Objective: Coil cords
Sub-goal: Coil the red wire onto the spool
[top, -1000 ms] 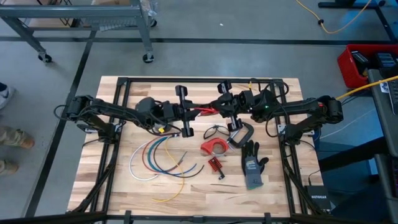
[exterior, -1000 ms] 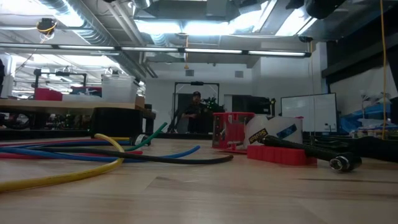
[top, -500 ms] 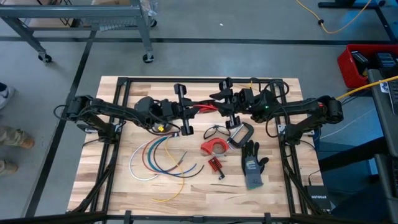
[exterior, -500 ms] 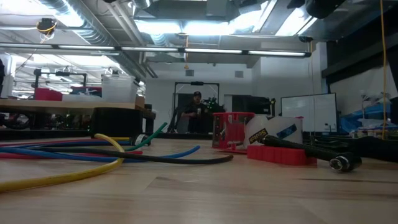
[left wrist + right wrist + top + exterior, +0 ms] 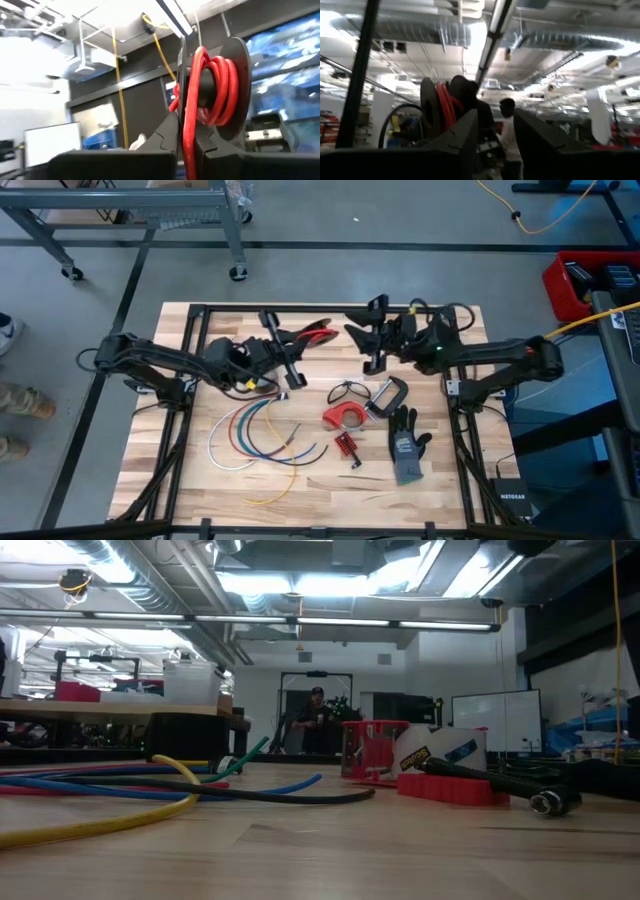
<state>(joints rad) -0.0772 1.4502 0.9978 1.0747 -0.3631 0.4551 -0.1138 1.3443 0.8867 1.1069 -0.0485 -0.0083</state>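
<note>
Arms reach in from both sides over the far half of the table (image 5: 440,490). The left gripper (image 5: 300,338) is clamped shut on the red cord (image 5: 318,335), held above the boards near the far edge. The left wrist view shows what the high view cannot: the red cord (image 5: 215,85) is wound in several turns around a black spool (image 5: 235,90), with one strand running down between the fingers (image 5: 167,135). The right gripper (image 5: 362,337) faces it a little apart, jaws parted and holding nothing; its wrist view sees the spool (image 5: 432,107) edge-on beyond its fingers (image 5: 465,135). Loose cords (image 5: 255,430), white, blue, red, green and yellow, lie curved under the left arm; the low view shows them (image 5: 120,790) flat on the wood. Right of them sit a tape roll (image 5: 343,417), clamp (image 5: 385,395) and glove (image 5: 406,445).
</note>
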